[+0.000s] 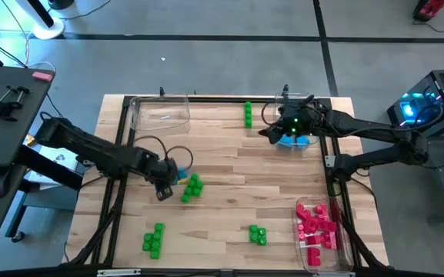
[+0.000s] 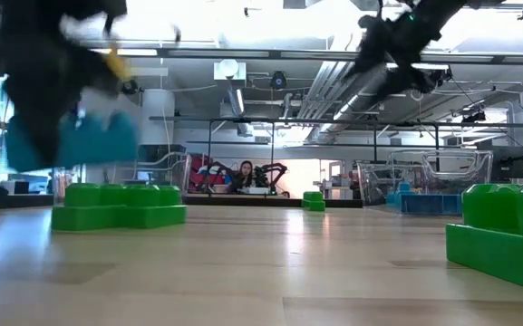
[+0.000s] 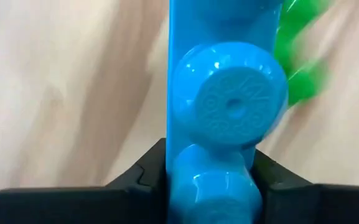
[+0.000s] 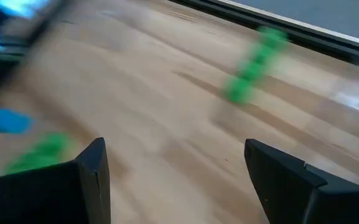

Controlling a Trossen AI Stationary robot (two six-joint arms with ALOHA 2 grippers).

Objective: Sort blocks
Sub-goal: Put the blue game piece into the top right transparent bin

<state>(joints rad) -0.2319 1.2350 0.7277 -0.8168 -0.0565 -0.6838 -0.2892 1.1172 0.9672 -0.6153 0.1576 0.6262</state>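
My left gripper [image 1: 168,183] is left of the table's middle, shut on a light blue block [image 3: 219,106] that fills the left wrist view. A green cluster [image 1: 192,187] lies on the wood just right of it. More green blocks lie near the front edge [image 1: 154,240] [image 1: 258,234] and at the far edge [image 1: 248,114]. My right gripper [image 4: 176,162] is open over the far right part of the table, above a clear tray with blue blocks [image 1: 297,141]. Red-pink blocks [image 1: 318,225] fill a clear tray at the front right. My left gripper pinches the light blue block between its two fingers [image 3: 145,180], one on each long side at the block's near end [image 3: 210,186]. The block's studded face looks at the wrist camera. In the low view the block [image 2: 93,140] is lifted clear above the green blocks [image 2: 116,206].
A clear tray [image 1: 160,112] stands at the far left corner of the wooden table [image 1: 229,165]. Dark frame rails run along the table's sides. Bare wood lies in the middle. A person shows far off in the room behind [image 2: 243,174].
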